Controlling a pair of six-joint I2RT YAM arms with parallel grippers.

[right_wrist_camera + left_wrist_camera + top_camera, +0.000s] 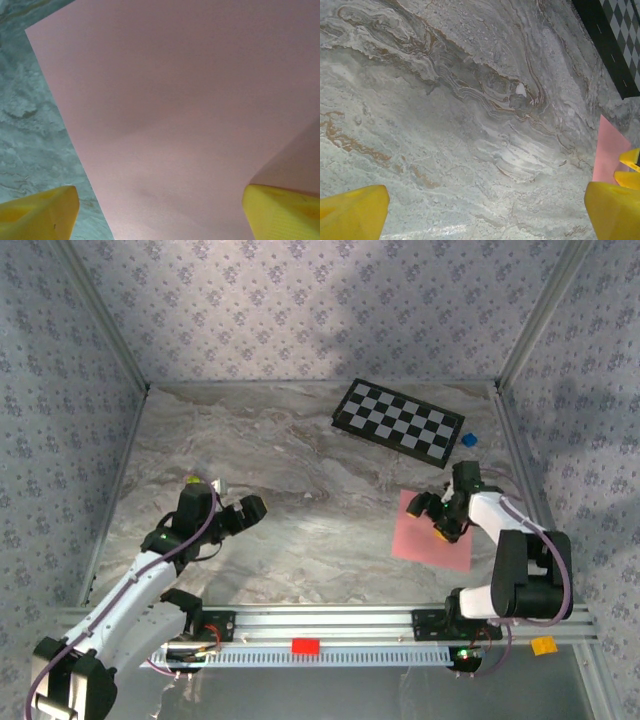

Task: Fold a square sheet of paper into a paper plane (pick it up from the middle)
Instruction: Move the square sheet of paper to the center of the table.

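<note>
The square sheet of paper (422, 542) is plain pink and lies on the marble table at the right, in front of the right arm. My right gripper (440, 520) hangs low over it, open. In the right wrist view the sheet (170, 100) spans the gap of the right gripper (160, 210). One yellow fingertip (40, 212) is over bare marble beside the sheet's edge. Beside the other fingertip (282, 212) the paper lies flat, in shadow. My left gripper (235, 502) is open over bare marble at the left, holding nothing (485, 210). The left wrist view catches the sheet's edge (609, 150).
A black-and-white checkered board (398, 420) lies at the back right, with a small blue block (468, 440) beside it. A red block (305, 646) and an orange piece (543, 645) sit at the front rail. Patterned walls enclose the table on three sides.
</note>
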